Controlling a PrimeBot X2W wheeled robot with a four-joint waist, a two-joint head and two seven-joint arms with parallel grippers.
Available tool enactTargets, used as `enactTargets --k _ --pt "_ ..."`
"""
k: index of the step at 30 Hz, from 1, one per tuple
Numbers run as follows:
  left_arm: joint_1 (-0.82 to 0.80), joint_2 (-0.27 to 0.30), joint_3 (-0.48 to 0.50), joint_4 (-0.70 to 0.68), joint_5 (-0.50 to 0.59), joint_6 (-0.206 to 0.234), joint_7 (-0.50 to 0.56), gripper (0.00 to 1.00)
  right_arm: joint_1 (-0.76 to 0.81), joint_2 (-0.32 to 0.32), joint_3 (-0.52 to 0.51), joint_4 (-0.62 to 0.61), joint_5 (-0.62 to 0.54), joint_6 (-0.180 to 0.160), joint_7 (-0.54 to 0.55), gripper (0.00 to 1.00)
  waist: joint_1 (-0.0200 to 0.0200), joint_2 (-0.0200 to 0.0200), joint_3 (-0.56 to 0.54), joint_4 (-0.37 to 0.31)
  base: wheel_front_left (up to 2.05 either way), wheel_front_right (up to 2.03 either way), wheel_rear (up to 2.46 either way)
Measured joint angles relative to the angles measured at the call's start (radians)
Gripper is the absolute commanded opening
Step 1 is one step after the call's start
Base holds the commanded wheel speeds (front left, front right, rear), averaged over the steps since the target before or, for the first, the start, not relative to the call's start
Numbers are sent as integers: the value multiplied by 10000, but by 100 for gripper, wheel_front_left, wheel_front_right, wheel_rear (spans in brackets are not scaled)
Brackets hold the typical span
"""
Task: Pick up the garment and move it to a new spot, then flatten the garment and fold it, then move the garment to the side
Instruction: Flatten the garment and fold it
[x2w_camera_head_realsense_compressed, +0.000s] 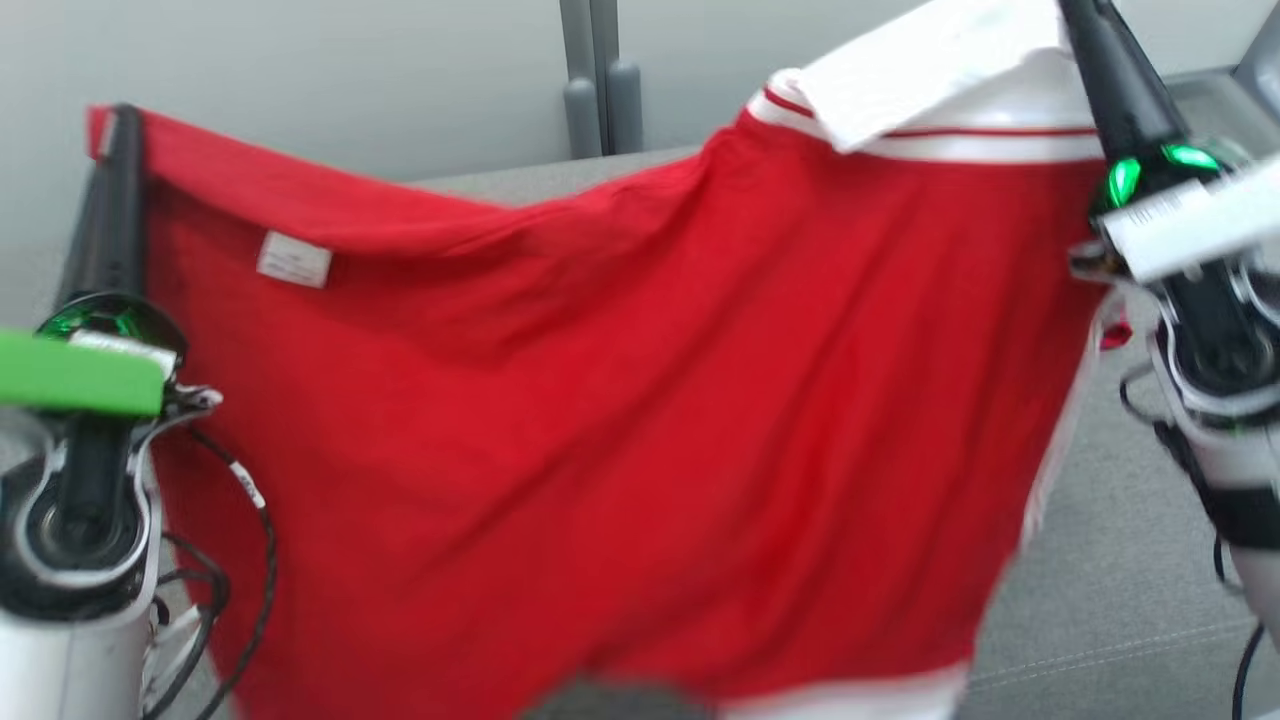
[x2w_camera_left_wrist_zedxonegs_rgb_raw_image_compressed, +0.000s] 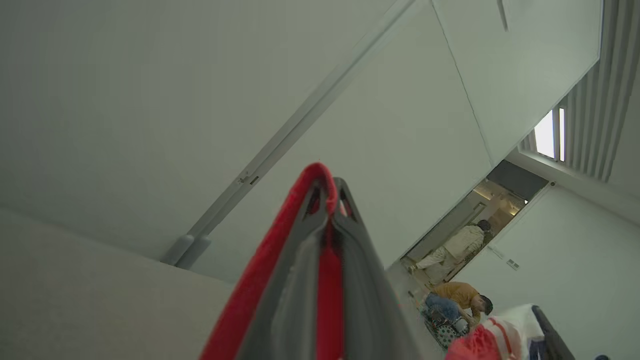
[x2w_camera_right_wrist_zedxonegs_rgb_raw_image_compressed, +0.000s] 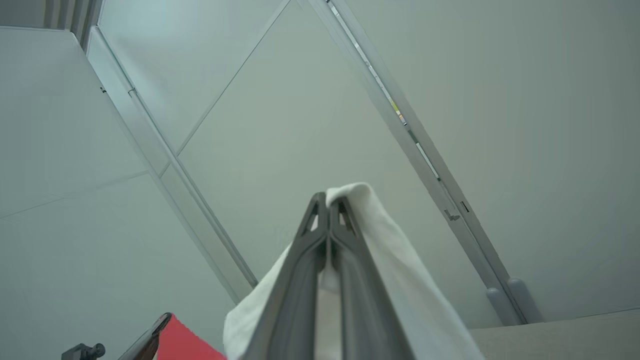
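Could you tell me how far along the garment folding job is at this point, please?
Done: the red garment is picked up, held over the grey table. In hand: the left gripper and right gripper each pinch its top edge, spreading it in the air. Left: laying it flat, folding it, moving it aside.

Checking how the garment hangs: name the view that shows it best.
The head view: the red garment hangs spread out whole, white collar included. The left wrist view shows a red edge pinched by the fingers of the left gripper; the right wrist view, white fabric in the right gripper and a red corner.
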Motion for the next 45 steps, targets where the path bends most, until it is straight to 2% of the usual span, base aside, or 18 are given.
enactTargets --k 3,5,8,11,14,19,24,27,30,35,45 --pt "-561 38 -245 1691 489 -10 316 0 -1342 84 362 1237 -491 -405 433 0 0 0 360 75 0 0 0" --pt "-1483 -33 -194 2552 966 -10 278 0 -2696 309 163 1745 -941 -644 362 0 0 0 606 135 0 0 0" --pt "-3736 -525 274 2936 1256 -21 -224 0 -4795 857 -355 1918 -1147 -662 -201 0 1 0 893 265 0 0 0" --pt "-5036 -681 299 3210 1467 -52 -320 0 -5425 917 -332 2207 -1237 -443 -443 0 0 0 994 451 0 0 0" --pt "-4677 -621 46 3952 1866 -50 -65 0 -4717 848 169 2857 -1256 -307 -278 0 1 0 1008 539 0 0 0" --pt "-2773 -606 -291 5302 2215 -50 408 0 -2503 888 972 3756 -1120 -125 98 0 1 0 1169 445 0 0 0" --pt "-1060 -1126 -568 6403 2339 -50 502 0 -5 1131 1296 4487 -640 8 144 0 1 0 1448 345 0 0 0" --pt "-353 -1467 -652 7010 2449 -50 249 0 1225 1423 1469 4842 -416 299 -98 0 0 0 1579 295 0 0 0" --pt "-154 -1620 -516 7016 2429 -50 -146 0 1492 1632 1536 4826 -303 573 -374 0 0 0 1565 224 0 0 0" --pt "-58 -1737 -393 6656 2452 -96 -849 0 1615 1666 1513 4422 -244 828 -759 0 0 0 1344 128 0 0 0" --pt "1631 -1812 228 6048 2399 -228 -1877 0 2953 1055 1352 3133 -77 922 -1114 0 0 0 467 40 0 0 0"
